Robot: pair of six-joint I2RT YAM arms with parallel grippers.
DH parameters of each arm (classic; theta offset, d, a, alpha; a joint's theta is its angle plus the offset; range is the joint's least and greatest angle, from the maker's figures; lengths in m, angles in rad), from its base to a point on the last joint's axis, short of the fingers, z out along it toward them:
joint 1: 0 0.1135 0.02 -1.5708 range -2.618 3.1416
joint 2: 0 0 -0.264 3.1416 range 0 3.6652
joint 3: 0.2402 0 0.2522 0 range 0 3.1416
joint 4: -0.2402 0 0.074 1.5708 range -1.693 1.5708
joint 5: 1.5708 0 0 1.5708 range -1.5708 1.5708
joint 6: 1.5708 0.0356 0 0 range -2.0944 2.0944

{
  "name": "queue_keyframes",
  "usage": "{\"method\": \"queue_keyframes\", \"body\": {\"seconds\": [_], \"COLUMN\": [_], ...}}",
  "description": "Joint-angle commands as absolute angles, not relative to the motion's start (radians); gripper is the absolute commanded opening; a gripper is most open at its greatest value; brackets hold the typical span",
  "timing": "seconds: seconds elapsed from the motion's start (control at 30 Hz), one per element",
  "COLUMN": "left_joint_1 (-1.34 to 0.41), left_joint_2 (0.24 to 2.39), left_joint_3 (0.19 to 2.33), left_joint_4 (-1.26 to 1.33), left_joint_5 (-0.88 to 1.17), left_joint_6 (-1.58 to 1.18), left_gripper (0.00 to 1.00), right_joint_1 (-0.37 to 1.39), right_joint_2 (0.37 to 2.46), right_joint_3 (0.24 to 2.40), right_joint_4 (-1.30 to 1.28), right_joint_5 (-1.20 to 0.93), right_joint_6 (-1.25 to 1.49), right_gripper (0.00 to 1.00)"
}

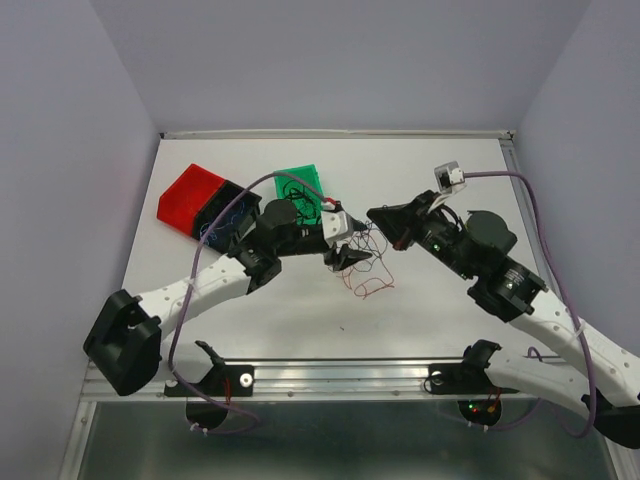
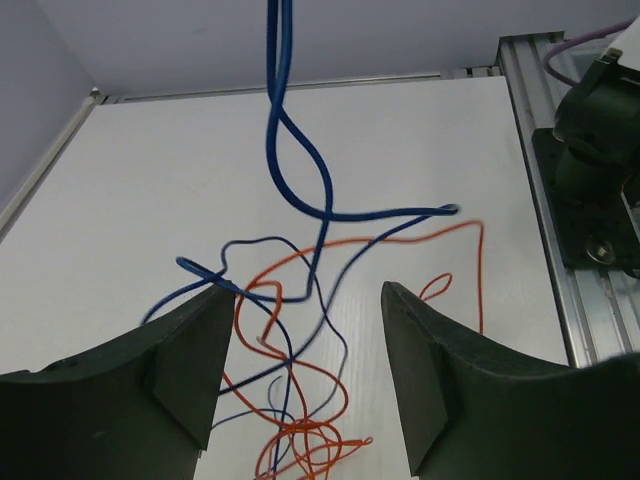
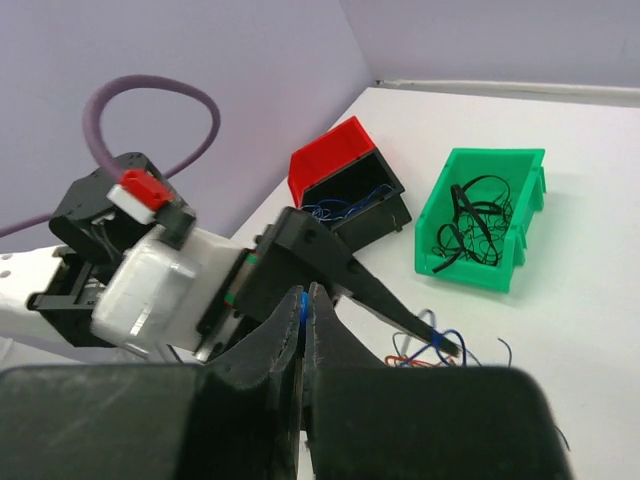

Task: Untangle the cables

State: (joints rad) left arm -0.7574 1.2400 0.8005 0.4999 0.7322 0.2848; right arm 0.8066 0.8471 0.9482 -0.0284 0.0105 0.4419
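On the white bench [image 1: 450, 300], near its middle, a loose tangle of thin cables is seen between the two arms. The left jaws are held widely apart and high over the tangle, and nothing is gripped by them; in the left wrist view only wires are seen in the gap between them. The right jaws are pressed fully together, and a short piece of the blue cable [image 2: 283, 150] is pinched between their tips. From this grip the blue cable is hung down in a twisted loop, and its lower part is laid on the bench, where it is crossed several times by the red cables [image 2: 300, 440]. The red cables are spread flat on the bench, with a small knot of loops on the side toward the near edge. Toward the far left corner a red and black bin [image 3: 335, 155] is placed, and some blue cables [image 3: 350, 205] are kept inside it. Beside it, close to the middle of the far edge, a green bin [image 3: 500, 170] is placed, and black cables [image 3: 470, 225] are piled in it.
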Motion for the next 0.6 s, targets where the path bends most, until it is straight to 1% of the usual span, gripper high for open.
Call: {"method": "queue_keyframes", "body": {"seconds": [0.0,0.03,0.1,0.17,0.2,0.23,0.27,0.43,0.57], "left_joint_1": [-0.802,-0.808,-0.827,-0.831,-0.833,-0.833,-0.834,-0.834,-0.836], "left_joint_2": [1.348,1.362,1.399,1.426,1.431,1.433,1.437,1.465,1.537], "left_joint_3": [0.873,0.871,0.87,0.877,0.877,0.873,0.87,0.85,0.864], "left_joint_4": [0.584,0.584,0.58,0.563,0.557,0.557,0.555,0.546,0.532], "left_joint_5": [0.617,0.606,0.546,0.543,0.535,0.537,0.537,0.545,0.537], "left_joint_6": [0.273,0.279,0.291,0.304,0.305,0.307,0.311,0.322,0.319], "left_gripper": [0.69,0.68,0.59,0.51,0.37,0.33,0.32,0.33,0.31], "right_joint_1": [0.811,0.813,0.813,0.813,0.813,0.811,0.813,0.813,0.813], "right_joint_2": [0.854,0.853,0.85,0.848,0.847,0.844,0.842,0.833,0.856], "right_joint_3": [1.038,1.069,1.106,1.167,1.184,1.205,1.245,1.383,1.532], "right_joint_4": [0.058,0.058,0.058,0.057,0.055,0.055,0.055,0.055,0.055], "right_joint_5": [0.005,0.006,0.005,0.017,0.032,0.041,0.054,0.13,0.152], "right_joint_6": [0.453,0.451,0.448,0.449,0.446,0.443,0.439,0.407,0.397], "right_gripper": [0.0,0.01,0.01,0.01,0.0,0.0,0.0,0.01,0.01]}}
